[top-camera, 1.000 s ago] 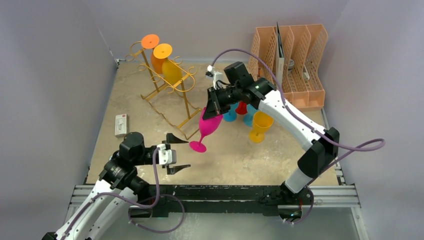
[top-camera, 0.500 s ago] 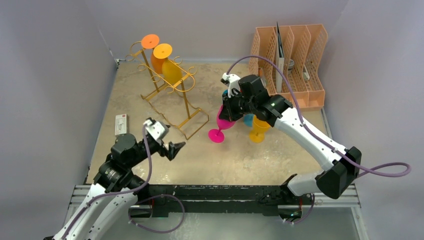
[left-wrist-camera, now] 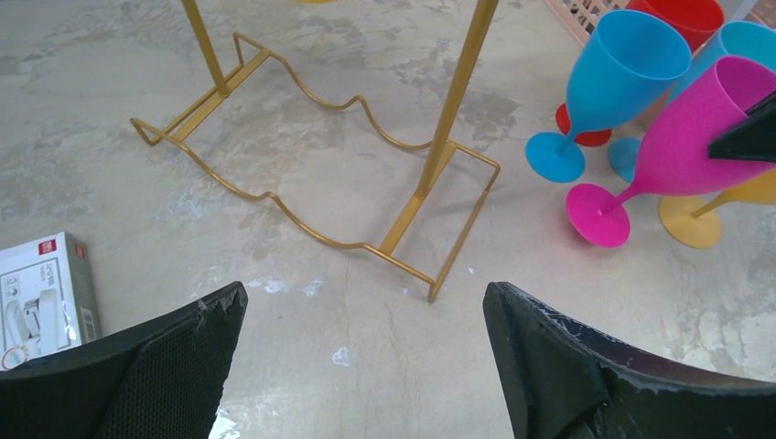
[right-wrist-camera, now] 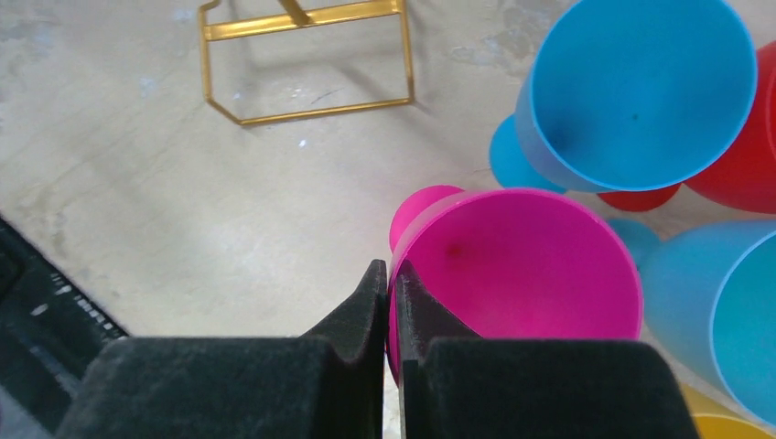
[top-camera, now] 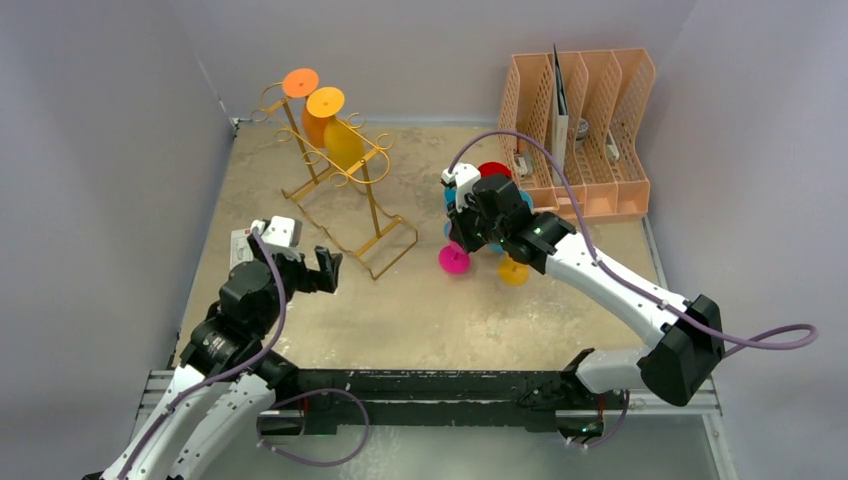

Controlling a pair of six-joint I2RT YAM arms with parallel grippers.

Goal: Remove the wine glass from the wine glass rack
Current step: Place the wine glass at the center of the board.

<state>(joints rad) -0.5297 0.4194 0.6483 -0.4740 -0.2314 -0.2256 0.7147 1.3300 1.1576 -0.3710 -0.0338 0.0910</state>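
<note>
Seen from above, our pink wine glass (top-camera: 454,259) has left the wine glass rack (top-camera: 372,205)'s side for 4 other glasses (top-camera: 514,270). Left wrist: left gripper (left-wrist-camera: 363,294) gapes wide. Right wrist: right gripper (right-wrist-camera: 389,302) pinches the glass's rim.

We mark a peach lattice file organiser (top-camera: 598,95) upright at the table's far right corner, by the back wall, with several slots. A thin dark panel (top-camera: 556,100) stands in one slot. The small items in the other slots are too small to tell. A small white box (left-wrist-camera: 41,291) lies flat near the left edge, with a red mark and a printed picture on top. The table top (top-camera: 430,320) is beige and mottled. Pale grey walls (top-camera: 100,150) close in three sides.
</note>
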